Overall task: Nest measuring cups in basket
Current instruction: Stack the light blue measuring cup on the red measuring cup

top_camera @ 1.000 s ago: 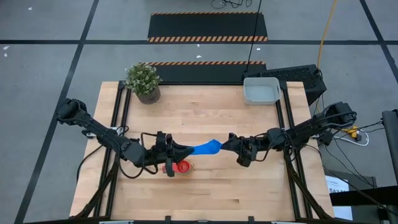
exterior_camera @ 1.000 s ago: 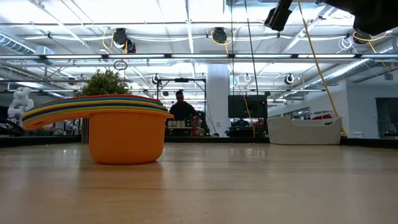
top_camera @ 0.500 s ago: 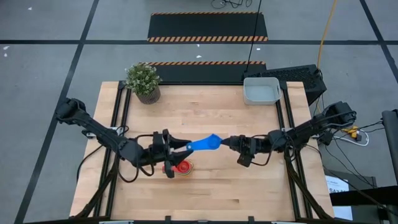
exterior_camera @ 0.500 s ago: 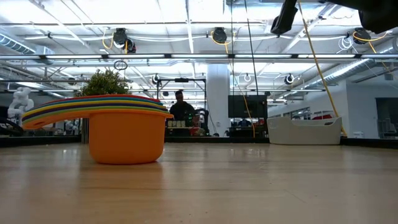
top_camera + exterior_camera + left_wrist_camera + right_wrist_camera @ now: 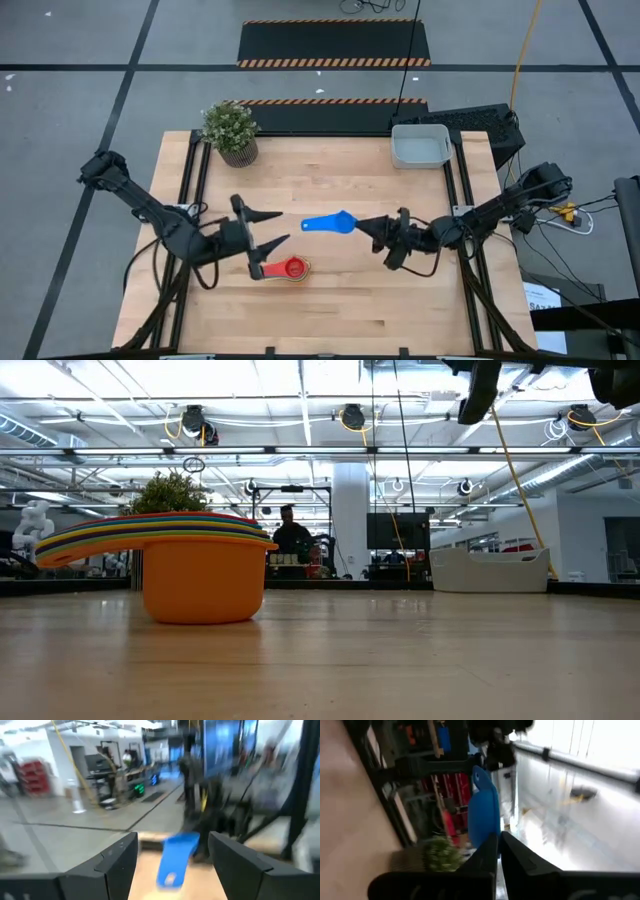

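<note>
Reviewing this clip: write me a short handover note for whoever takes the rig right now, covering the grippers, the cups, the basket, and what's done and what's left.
Left gripper: open, empty, beside the stacked cups.
Right gripper: shut on the blue cup, holding it by the bowl end above mid-table.
Stack: on the table near the front, red on top, orange outermost in the low view.
Basket: back right corner, no cups visible inside.
Done: most cups nested.
Left: add the blue cup, then put the stack in the basket.
</note>
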{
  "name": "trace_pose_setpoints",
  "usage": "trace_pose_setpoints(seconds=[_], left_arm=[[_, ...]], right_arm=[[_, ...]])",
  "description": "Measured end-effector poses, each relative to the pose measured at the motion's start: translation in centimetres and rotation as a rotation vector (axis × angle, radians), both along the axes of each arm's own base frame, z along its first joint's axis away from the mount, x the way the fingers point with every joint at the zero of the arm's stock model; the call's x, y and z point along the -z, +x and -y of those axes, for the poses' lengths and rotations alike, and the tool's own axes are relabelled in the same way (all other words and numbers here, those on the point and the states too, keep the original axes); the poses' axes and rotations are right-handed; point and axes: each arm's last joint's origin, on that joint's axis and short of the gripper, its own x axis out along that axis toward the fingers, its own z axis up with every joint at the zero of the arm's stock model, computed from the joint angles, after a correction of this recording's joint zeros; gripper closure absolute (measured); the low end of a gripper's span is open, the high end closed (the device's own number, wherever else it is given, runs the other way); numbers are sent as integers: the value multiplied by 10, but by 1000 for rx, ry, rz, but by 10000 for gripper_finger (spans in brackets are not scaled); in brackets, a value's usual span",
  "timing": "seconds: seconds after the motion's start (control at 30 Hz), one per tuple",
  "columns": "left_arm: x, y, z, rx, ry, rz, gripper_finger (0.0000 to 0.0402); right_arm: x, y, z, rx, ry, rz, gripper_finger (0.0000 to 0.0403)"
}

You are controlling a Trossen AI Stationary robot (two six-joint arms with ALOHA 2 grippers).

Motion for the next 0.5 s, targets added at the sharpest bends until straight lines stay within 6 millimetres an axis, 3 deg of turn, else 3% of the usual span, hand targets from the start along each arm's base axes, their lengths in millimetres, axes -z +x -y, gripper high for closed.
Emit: trace_pose_setpoints(seconds=[0.1, 0.3, 0.5], left_arm=[[12, -2, 1, -52, 154, -143, 156], [42, 5, 10, -44, 433, -371, 156], [48, 10, 11, -90, 612, -448, 156]], right_arm=[[0, 0, 1, -5, 157, 29, 403], [-13, -1, 12, -38, 300, 178, 403], [-9, 4, 22, -135, 487, 162, 403]])
